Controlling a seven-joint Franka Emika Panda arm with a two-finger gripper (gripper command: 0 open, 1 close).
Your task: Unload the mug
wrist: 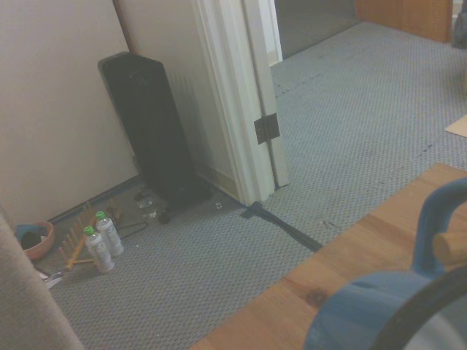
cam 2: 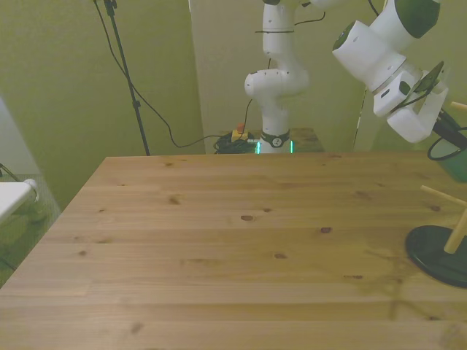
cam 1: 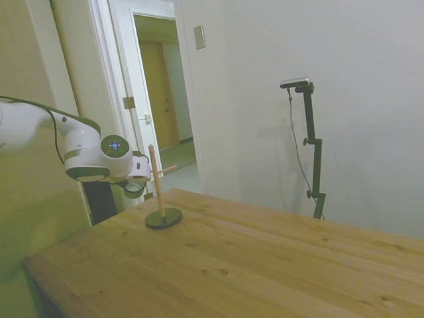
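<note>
In the side view the white arm reaches in beside the wooden peg stand (cam 1: 163,211), whose dark round base sits near the far corner of the table (cam 1: 265,265). The gripper (cam 1: 136,187) hangs just beside the stand's upright post, on the arm's side of it, at about the height of the stand's lower peg. The mug (cam 1: 134,189) shows there only as a dark rim under the wrist, so whether the fingers are apart or clamped on it cannot be told from that view. The wrist view shows the mug (wrist: 379,306) from close by — pale blue, with its handle looped around a wooden peg (wrist: 451,246), and the gripper holds it up beside the stand. Beyond the stand lie grey carpet, a door frame and a dark heater against the wall. In the front view the stand (cam 2: 441,251) sits at the front view's right edge, and the wrist hangs above and behind it — the fingers run out of the picture.
</note>
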